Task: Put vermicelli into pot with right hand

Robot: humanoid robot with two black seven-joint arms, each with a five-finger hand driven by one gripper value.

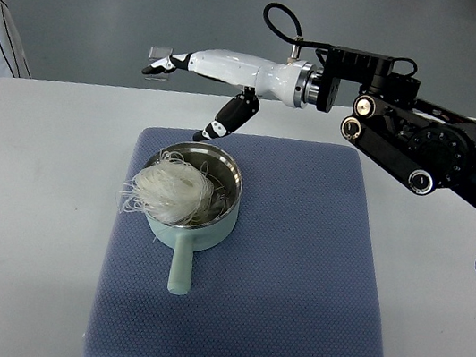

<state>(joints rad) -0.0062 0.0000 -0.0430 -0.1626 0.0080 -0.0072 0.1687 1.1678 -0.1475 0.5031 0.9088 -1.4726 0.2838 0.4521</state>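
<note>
My right hand (201, 82) hangs above the far rim of the pot (228, 197), arm coming in from the right side. Fingers are released and stretched away from the wrist, thumb drooping toward the pot; nothing is held. Left arm is not in view, so the right is the only hand near the work. The vermicelli (169, 189) sits in the pot already: a pale tangled bundle piled against the left side of the bowl, heaped above the rim. Several loose strands spill over the pot's left rim and trail onto the blue mat (295, 278). From my hand, the bundle lies on the pot's near-left side, below and toward me. The pot's long axis, bowl to handle (178, 269), points straight back at me, handle on the near side of the bowl. Pot stands on the mat's left half, mat on the white table (26, 199). Judgement: the placing looks done bar the overhanging strands. If tidying is wanted, my hand would need to come down past the pot's left rim; otherwise it can draw clear.
</note>
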